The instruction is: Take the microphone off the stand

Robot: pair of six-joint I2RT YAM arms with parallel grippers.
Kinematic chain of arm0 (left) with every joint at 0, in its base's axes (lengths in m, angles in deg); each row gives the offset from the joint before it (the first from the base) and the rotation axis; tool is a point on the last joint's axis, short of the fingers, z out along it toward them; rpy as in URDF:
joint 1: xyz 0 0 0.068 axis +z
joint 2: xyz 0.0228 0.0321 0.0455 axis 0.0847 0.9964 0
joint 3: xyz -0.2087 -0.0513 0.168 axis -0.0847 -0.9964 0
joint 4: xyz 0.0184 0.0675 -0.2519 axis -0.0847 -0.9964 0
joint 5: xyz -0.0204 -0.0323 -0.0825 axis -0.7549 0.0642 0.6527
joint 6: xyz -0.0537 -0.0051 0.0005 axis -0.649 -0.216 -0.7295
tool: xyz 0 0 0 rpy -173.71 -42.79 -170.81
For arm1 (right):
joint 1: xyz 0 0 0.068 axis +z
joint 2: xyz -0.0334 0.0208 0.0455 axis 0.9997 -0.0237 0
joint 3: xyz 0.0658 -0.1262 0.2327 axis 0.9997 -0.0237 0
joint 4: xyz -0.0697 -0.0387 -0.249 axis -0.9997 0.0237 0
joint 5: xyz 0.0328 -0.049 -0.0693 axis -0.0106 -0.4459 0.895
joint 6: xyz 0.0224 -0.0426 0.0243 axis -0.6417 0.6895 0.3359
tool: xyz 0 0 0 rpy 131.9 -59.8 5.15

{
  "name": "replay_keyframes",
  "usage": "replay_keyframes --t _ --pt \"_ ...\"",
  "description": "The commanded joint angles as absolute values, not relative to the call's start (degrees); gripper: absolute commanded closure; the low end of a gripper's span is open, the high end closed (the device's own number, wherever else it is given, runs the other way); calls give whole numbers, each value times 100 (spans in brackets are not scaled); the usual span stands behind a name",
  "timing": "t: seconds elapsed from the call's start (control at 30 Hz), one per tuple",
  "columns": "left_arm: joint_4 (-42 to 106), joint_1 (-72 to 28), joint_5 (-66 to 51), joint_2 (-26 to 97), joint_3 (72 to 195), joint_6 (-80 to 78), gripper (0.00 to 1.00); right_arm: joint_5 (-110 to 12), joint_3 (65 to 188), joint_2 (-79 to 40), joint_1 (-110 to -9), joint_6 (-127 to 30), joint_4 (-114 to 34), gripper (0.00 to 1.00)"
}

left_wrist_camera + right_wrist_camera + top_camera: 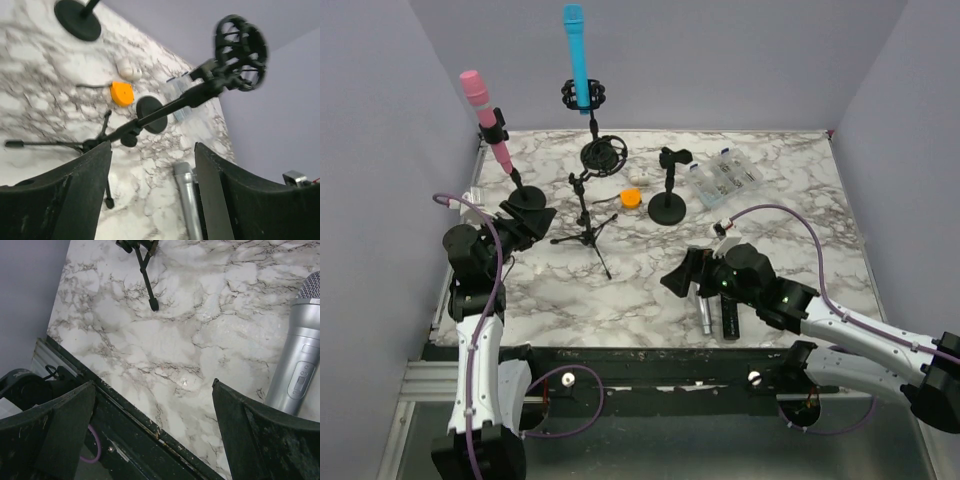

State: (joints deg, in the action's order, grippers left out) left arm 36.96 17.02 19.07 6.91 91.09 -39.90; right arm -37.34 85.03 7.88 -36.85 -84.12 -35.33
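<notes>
A pink microphone point(478, 105) sits tilted in a clip on a round-base stand point(528, 196) at the back left. A blue microphone point(577, 50) stands upright in a black shock mount point(583, 95) at the back. A tripod stand point(586, 232) carries an empty shock mount point(603, 155), which also shows in the left wrist view point(241, 46). My left gripper point(525, 222) point(152, 165) is open and empty, just in front of the pink microphone's base. My right gripper point(682, 275) point(155, 405) is open and empty above the front table edge.
A silver microphone point(704, 312) point(300, 365) point(187, 200) and a black one point(730, 318) lie near the front by my right gripper. An empty clip stand point(668, 195), an orange object point(631, 198) point(122, 93) and a clear plastic box point(723, 180) sit behind.
</notes>
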Motion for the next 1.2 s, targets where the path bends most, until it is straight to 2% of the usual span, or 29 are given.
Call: replay_keyframes --t 0.0,0.07,0.13,0.17,0.27,0.4,0.47,0.57,0.73,0.93,1.17 --pt "2099 1630 1543 -211 9793 -2255 32 -3761 8450 695 -3648 -8355 -3732 0" --pt "2083 1539 1754 -153 10069 -2397 25 -3812 8445 632 -3648 -8354 -3767 0" --pt "2101 1395 1854 38 10359 -2575 5 -3848 8466 609 -3651 -8379 -3780 0" --pt "2051 1252 1701 137 10511 -2535 1 -3850 8471 609 -3652 -8390 -3777 0" --pt "1834 758 933 407 11011 -2130 1 -3837 8471 693 -3652 -8412 -3767 0" --pt "1849 504 731 909 11391 -2076 2 -3741 8479 821 -3654 -8420 -3656 0" --pt "1816 503 748 1181 11581 -2109 5 -3702 8493 864 -3652 -8404 -3615 0" --pt "1706 260 571 1492 11810 -2084 15 -3691 8505 887 -3648 -8407 -3595 0" --pt "1577 126 660 1947 12184 -1896 40 -3676 8519 866 -3654 -8403 -3560 0" --pt "1454 -151 461 2198 12438 -1765 44 -3674 8524 889 -3650 -8408 -3563 0" --pt "1206 -311 266 2577 12637 -1760 60 -3657 8517 944 -3648 -8409 -3516 0"
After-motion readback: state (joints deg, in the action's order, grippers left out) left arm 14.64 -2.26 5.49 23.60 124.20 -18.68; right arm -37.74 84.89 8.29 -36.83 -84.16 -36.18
